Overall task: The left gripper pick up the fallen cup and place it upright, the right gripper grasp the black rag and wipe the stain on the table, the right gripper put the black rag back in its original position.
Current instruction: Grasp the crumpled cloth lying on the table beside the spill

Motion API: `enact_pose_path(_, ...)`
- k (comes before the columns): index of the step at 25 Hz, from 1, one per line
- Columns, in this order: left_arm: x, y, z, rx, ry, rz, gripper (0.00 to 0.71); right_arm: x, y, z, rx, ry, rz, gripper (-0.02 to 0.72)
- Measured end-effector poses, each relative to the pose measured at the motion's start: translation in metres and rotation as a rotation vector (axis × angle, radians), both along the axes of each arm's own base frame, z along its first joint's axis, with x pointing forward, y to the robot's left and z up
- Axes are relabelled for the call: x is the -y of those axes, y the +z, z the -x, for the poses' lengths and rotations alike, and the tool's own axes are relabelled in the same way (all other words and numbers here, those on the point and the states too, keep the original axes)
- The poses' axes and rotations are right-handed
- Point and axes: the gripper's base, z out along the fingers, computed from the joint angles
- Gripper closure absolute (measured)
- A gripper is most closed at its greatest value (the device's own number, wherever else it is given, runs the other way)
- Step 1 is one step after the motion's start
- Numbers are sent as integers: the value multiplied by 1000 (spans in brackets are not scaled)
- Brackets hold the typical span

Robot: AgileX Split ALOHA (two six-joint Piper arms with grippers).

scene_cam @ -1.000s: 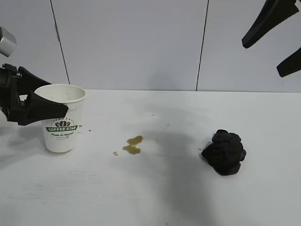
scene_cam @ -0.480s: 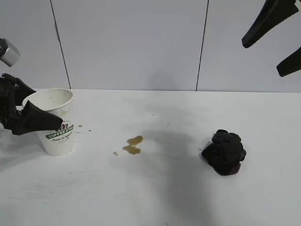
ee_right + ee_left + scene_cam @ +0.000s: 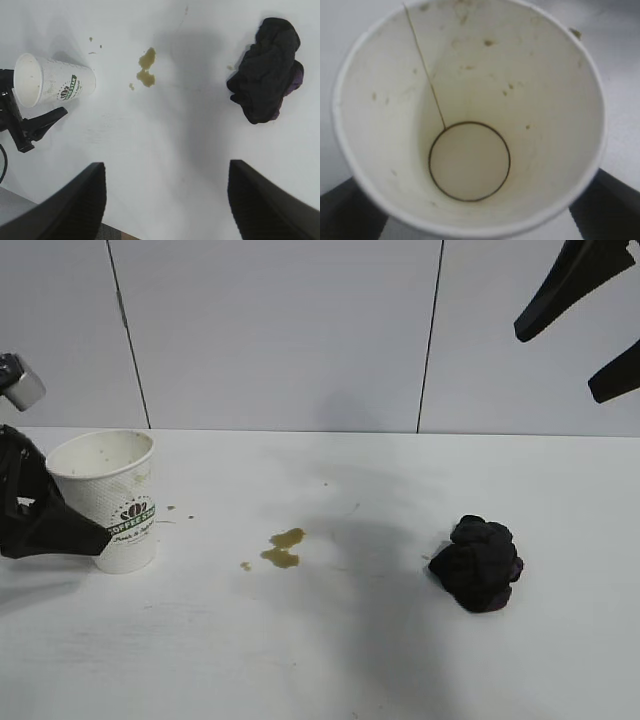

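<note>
The white paper cup [image 3: 108, 498] with its green logo stands upright on the table [image 3: 330, 640] at the left. My left gripper [image 3: 70, 520] is open beside it, low on its left side. Its fingers [image 3: 612, 212] stand wide of the cup's wall [image 3: 470, 100], one nearer the camera, the other mostly hidden behind the cup. The yellowish-brown stain [image 3: 283, 548] lies mid-table, also visible as a stain [image 3: 146, 67] from above. The black rag [image 3: 478, 562] sits bunched at the right. My right gripper [image 3: 557, 367] hangs open high above the rag [image 3: 265, 70], holding nothing.
Tiny brown droplets [image 3: 170, 508] dot the table just right of the cup. A grey panelled wall [image 3: 280, 330] runs behind the table's far edge. Bare white tabletop lies between the stain and the rag and along the front.
The cup shifted a little to the left and turned. My left gripper dropped lower and drew back to the left, off the cup's rim. The right arm has not moved.
</note>
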Motion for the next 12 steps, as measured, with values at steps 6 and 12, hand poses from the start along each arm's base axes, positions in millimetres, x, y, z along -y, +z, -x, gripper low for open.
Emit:
enact_pose_path(6, -18, 2, 4, -111, 171, -167, 63, 0, 0, 0, 0, 0, 0, 228)
enact_pose_path(12, -47, 68, 7, 40, 498, -237, 126, 0, 0, 0, 3, -2, 1, 228)
